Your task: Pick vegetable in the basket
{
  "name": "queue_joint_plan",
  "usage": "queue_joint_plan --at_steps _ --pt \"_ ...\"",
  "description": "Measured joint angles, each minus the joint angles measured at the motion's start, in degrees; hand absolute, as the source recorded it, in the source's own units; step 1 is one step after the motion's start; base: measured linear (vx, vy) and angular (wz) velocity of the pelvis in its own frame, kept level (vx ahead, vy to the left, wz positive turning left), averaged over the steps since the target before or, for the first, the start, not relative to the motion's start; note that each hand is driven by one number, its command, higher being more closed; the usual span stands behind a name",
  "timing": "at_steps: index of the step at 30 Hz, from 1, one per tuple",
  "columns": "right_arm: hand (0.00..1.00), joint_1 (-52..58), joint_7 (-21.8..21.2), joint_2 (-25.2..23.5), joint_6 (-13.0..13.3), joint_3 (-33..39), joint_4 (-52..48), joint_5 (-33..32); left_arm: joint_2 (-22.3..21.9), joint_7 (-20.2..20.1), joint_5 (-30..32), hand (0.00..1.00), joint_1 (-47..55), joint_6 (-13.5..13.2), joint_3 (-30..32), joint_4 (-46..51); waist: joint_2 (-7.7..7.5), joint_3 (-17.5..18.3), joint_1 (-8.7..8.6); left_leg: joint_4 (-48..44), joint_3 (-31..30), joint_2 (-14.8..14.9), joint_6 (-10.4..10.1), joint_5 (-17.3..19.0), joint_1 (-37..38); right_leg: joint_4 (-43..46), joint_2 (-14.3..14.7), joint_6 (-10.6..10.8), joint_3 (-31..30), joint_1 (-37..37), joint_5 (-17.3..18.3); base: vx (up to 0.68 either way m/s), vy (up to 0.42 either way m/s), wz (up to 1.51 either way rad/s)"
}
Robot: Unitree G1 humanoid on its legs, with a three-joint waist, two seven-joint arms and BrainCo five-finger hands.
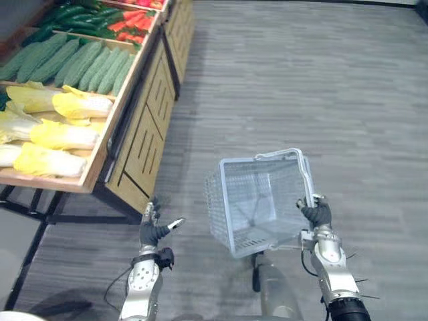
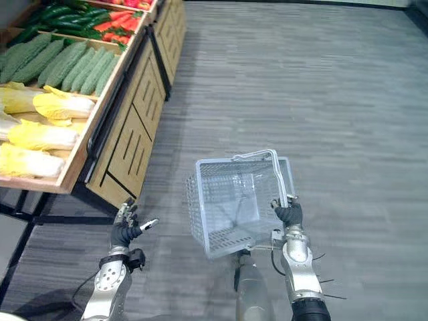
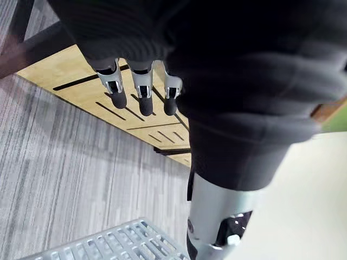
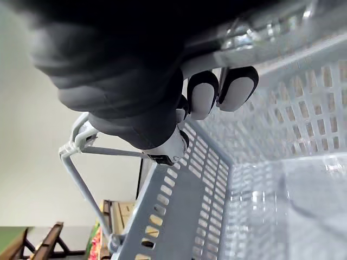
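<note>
Seemingly tilted, the basket [image 1: 235, 200] faces mouth-up in the right hand [image 1: 317, 216].

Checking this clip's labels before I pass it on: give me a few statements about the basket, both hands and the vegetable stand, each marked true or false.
1. The pale grey plastic mesh basket has nothing in it. True.
2. The left hand grips a yellow cabbage. False: it is open and holds nothing, in front of the wooden display stand.
3. The right hand is curled round the basket's handle. True.
4. The basket rests on the stand. False: it is held up over the grey floor, apart from the stand.
5. The yellow leafy cabbages lie on the stand. True.
</note>
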State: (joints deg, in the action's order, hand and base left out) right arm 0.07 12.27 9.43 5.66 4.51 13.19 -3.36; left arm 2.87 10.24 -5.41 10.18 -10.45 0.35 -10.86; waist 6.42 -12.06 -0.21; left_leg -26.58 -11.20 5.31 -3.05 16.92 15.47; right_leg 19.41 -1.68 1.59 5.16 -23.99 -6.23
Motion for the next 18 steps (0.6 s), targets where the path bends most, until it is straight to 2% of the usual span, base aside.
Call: queue_joint_plan --at_steps 1,2,3,4,5,6,7,8,9,10,11,12,13,15,16,17,18 --pt "1.00 0.03 -0.01 -0.06 -0.01 -0.13 -0.01 0.01 -0.44 0.10 0.15 0.00 -0.28 -0.01 0.49 -0.10 0.08 -0.21 0.31 -5.00 0.49 0.31 -0.96 -4.01 -1.96 1.53 0.40 -0.94 1.07 1.10 2.36 0.70 -0.334 0.67" --pt "1.00 0.20 0.08 -0.11 -0.07 -0.48 -0.02 -0.08 -1.14 0.30 0.25 0.00 -0.34 -0.02 0.58 -0.10 0.78 -1.09 0.93 -16.52 2.29 1.96 -3.17 -17.02 -6.44 0.83 0.64 -2.16 2.49 6.37 5.60 0.83 -0.338 0.68" --pt "1.00 0.26 0.69 -0.98 -0.15 -0.86 -0.19 -0.69 -1.56 0.14 0.41 0.00 0.36 -0.20 0.53 0.34 1.57 -1.73 1.50 -28.43 7.01 6.35 -2.13 -19.66 -12.27 -2.61 1.76 -2.48 4.39 12.93 7.15 0.80 -0.305 0.67" --pt "1.00 0.25 1.68 -1.60 -0.12 -0.76 -0.34 -0.70 -1.59 0.15 0.49 0.00 0.32 -0.23 0.51 0.44 1.65 -1.92 2.62 -35.84 10.44 8.42 0.78 -13.09 -17.55 -5.18 2.35 -3.37 5.36 17.01 7.76 0.63 -0.203 0.40" --pt "1.00 0.17 1.99 -1.61 0.06 -0.30 -0.43 -0.76 -1.61 0.15 0.49 0.00 0.30 -0.24 0.50 0.49 1.24 -1.98 3.02 -37.45 12.39 8.39 1.69 -9.85 -20.51 -6.88 2.32 -3.66 5.46 19.15 7.95 0.47 -0.150 0.26" --pt "1.00 -0.20 2.55 -1.61 0.48 0.27 -1.31 -1.77 -1.62 0.17 0.51 0.00 0.33 -0.24 0.64 0.85 0.62 -2.38 4.25 -35.27 15.59 6.84 2.26 -4.95 -25.76 -10.10 1.52 -3.79 5.80 22.93 8.04 0.57 -0.143 0.28" --pt "1.00 -0.45 2.58 -1.32 0.96 1.21 -2.15 -2.85 -1.70 0.23 0.59 0.00 0.46 -0.24 0.65 1.36 0.49 -2.49 4.37 -29.02 17.79 4.80 2.11 -2.00 -29.96 -13.04 0.77 -3.72 6.40 26.22 8.17 0.66 -0.108 0.32" --pt "1.00 -0.56 2.58 -0.98 1.19 1.92 -2.43 -3.17 -1.70 0.24 0.66 0.00 0.76 -0.24 0.70 1.76 0.42 -2.54 4.41 -24.85 18.59 3.69 1.80 -1.64 -31.39 -14.14 0.31 -3.39 7.01 27.90 8.72 0.53 -0.042 0.41" --pt "1.00 -0.50 2.66 -1.03 1.87 3.13 -2.92 -3.98 -1.71 0.30 1.19 0.00 1.43 -0.30 0.92 2.59 -0.03 -2.89 4.35 -15.96 20.81 1.92 1.34 -2.03 -33.31 -15.66 -0.54 -1.35 8.42 31.34 10.82 0.64 0.034 0.55" --pt "1.00 0.36 2.78 -0.36 2.49 5.14 -2.93 -4.39 -2.10 0.56 1.79 0.00 1.82 -0.37 1.29 3.02 1.21 -2.22 4.17 -3.00 23.97 0.70 -1.03 -6.89 -33.75 -15.84 -0.45 0.75 10.02 34.98 13.67 0.54 0.060 0.51" --pt "1.00 0.72 2.84 -0.02 2.59 5.36 -2.93 -4.48 -2.25 0.79 1.95 0.00 2.06 -0.36 1.47 3.52 1.68 -1.93 4.22 0.43 25.04 0.45 -1.11 -9.71 -33.71 -15.71 -0.01 1.42 10.26 35.73 14.53 0.67 0.083 0.64" --pt "1.00 1.80 3.31 -0.18 2.76 6.59 -2.22 -4.54 -1.99 1.50 3.21 0.00 2.07 -0.59 2.39 4.55 1.76 -1.45 4.18 4.60 29.61 -0.09 8.90 -15.39 -32.83 -15.09 -0.13 2.36 11.17 38.28 17.31 0.67 0.106 0.88" --pt "1.00 1.72 4.13 0.15 2.77 6.78 -0.69 -4.54 -1.98 2.70 4.92 0.00 1.36 -0.62 3.76 6.48 -1.16 -0.89 4.28 6.46 32.00 -2.96 9.43 -15.13 -32.45 -14.68 -2.60 2.42 12.11 38.09 18.14 0.65 0.105 0.97" --pt "1.00 0.92 4.20 0.58 2.74 6.84 -0.20 -4.54 -2.62 3.33 6.32 0.00 1.32 -0.61 5.22 9.03 -1.81 -1.18 4.67 5.65 31.67 -3.74 12.56 -12.99 -32.93 -14.49 -3.04 2.47 11.94 38.29 18.09 0.35 0.064 0.57" --pt "1.00 0.03 4.03 0.32 2.41 7.19 1.54 -4.34 -3.03 4.34 7.77 0.00 1.36 -0.60 6.68 10.41 -2.34 -1.41 5.73 3.51 31.68 -4.11 13.96 -10.79 -32.59 -12.43 -3.55 2.95 11.38 38.89 18.38 0.39 0.044 0.43" --pt "1.00 -0.24 3.71 0.29 1.54 7.25 3.48 -3.82 -3.21 5.15 8.51 0.00 1.58 -0.60 7.49 10.59 -2.36 -1.42 6.35 2.73 31.13 -4.64 13.60 -8.52 -30.46 -5.50 -4.57 4.25 11.00 38.25 18.94 0.57 0.078 0.54" --pt "1.00 -0.16 3.58 0.18 1.04 7.04 5.04 -3.22 -3.21 5.25 8.60 0.00 1.93 -0.60 8.08 10.78 -2.37 -1.43 6.73 2.67 29.36 -5.28 12.96 -6.87 -28.55 2.79 -5.35 6.48 10.50 36.28 18.91 0.46 0.056 0.58"
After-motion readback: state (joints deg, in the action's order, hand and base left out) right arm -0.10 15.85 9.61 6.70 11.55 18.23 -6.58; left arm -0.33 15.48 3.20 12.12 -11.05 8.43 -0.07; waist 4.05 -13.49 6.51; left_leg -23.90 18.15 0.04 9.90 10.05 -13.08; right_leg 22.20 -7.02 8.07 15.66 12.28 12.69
